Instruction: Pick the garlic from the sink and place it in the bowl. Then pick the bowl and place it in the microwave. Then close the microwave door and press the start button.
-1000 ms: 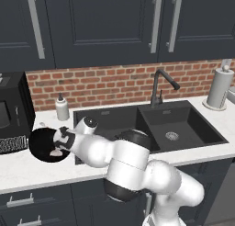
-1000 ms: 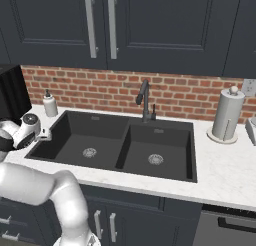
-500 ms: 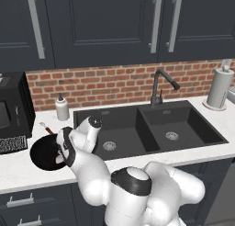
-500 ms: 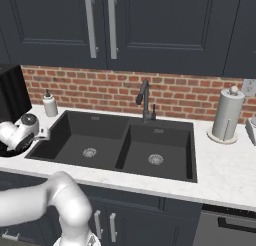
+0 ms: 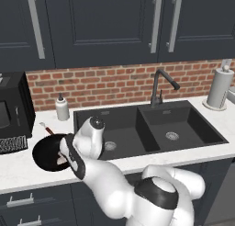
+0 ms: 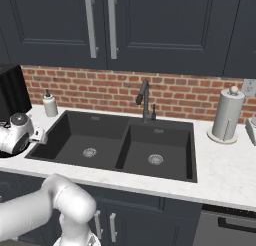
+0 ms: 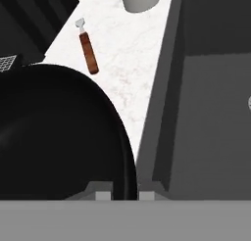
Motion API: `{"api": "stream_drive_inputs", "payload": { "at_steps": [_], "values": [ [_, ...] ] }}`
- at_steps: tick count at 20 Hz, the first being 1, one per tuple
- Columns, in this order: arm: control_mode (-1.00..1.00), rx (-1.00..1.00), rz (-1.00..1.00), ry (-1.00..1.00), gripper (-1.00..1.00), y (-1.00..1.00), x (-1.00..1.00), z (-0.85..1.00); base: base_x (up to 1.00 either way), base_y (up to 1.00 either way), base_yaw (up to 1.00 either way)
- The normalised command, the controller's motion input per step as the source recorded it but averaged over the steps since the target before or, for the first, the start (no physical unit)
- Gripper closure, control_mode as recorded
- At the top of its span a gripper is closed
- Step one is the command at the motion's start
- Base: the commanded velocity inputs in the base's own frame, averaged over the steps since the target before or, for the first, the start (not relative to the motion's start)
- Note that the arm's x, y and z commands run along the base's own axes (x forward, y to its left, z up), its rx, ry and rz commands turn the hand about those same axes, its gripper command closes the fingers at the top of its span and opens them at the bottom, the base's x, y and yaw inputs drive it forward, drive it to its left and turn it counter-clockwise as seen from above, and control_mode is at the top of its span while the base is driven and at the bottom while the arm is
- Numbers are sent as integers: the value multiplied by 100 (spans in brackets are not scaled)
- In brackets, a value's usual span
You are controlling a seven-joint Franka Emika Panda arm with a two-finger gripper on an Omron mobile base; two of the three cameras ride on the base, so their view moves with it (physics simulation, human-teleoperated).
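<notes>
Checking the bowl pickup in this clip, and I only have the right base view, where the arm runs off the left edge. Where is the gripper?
Observer: In the hand view the gripper is closed on the bowl at its rim, one tip inside, one outside.
Operator: Where does the bowl sit?
Observer: On the counter, left of the sink.
Operator: Anything near it?
Observer: A brown-handled tool lies on the counter just beyond the bowl.
</notes>
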Motion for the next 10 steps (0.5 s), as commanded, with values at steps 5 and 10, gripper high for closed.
{"api": "stream_drive_inputs", "payload": {
  "at_steps": [5,10],
  "values": [
    [-100,0,-27,17,100,-21,-31,35,0,0,0],
    [-100,1,-28,8,100,-34,-29,53,0,0,0]
  ]
}}
